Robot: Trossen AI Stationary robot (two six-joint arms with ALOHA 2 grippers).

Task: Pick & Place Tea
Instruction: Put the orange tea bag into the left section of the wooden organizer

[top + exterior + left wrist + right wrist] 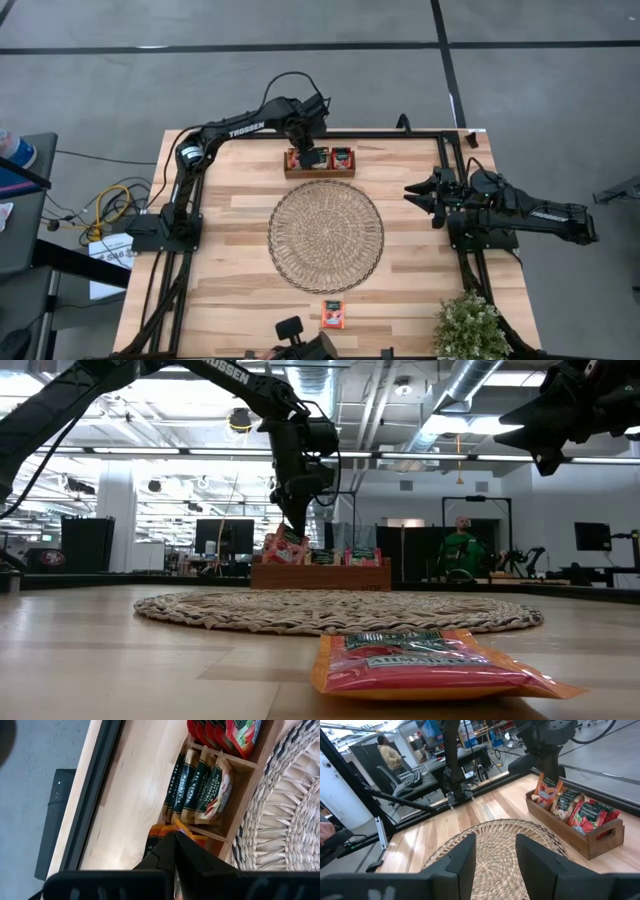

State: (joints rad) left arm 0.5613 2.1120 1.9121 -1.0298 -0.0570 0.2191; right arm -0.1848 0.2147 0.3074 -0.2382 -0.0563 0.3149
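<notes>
Lone red sachet (pixel 425 660) nearest; left gripper (pixel 303 152) pinching another sachet (pixel 286 546) at tray (pixel 319 172); right gripper (pixel 424 193) spread. Light, crinkly; best taken by top edge.

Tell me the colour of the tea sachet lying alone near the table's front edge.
Red-orange sachet, clearest in the low view.

A round woven mat (pixel 325 236) lies at the middle of the tabletop (pixel 230 270). Behind it, near the far edge, stands a wooden compartment tray (pixel 319 172) with tea sachets (pixel 582 815) standing upright in its compartments. The left pincer (pixel 304 152) is over the tray's left end, clamped on one sachet (pixel 287 546) there. A single sachet (pixel 333 314) lies flat on the near side of the mat. A potted plant (pixel 472 326) stands at the near right corner. The right pincer (pixel 420 192) hangs above the tabletop's right side, beside the mat.
</notes>
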